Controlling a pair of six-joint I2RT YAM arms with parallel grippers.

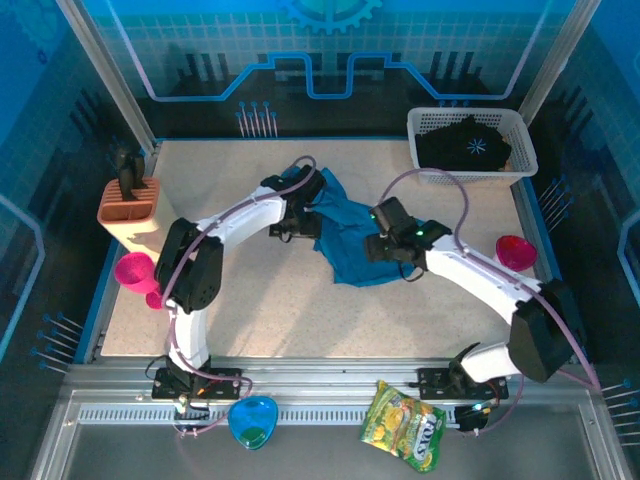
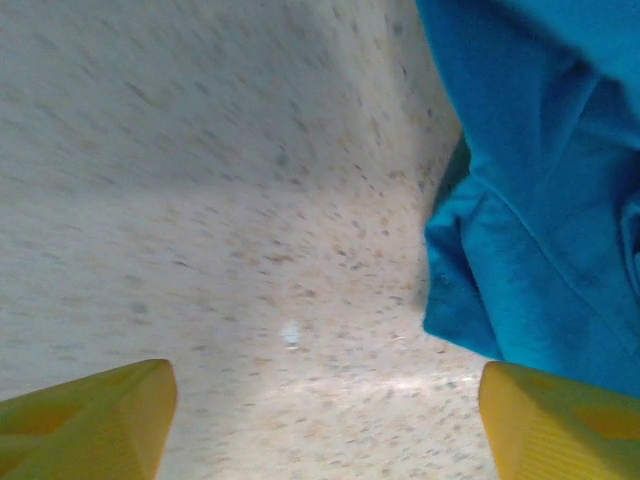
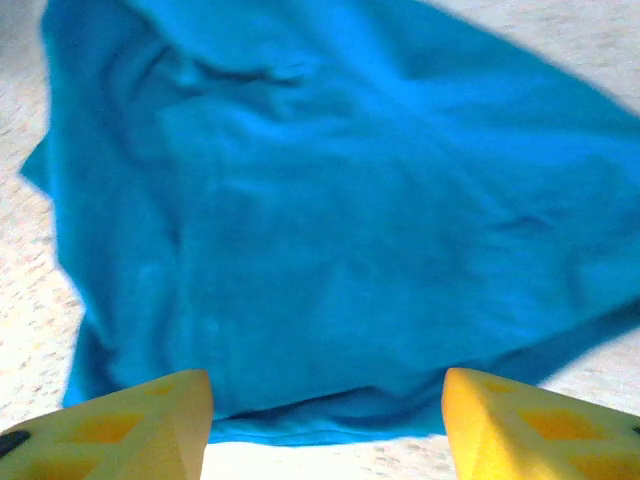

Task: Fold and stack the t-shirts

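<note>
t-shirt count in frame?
2. A teal t-shirt lies crumpled at the centre of the table; a black t-shirt sits in the white basket at the far right corner. More could be hidden under it.

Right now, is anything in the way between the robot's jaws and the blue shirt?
Nothing visible does. The teal shirt lies straight ahead of the right arm's open jaws; the left arm's open jaws face bare table, the shirt's edge to one side.
</note>
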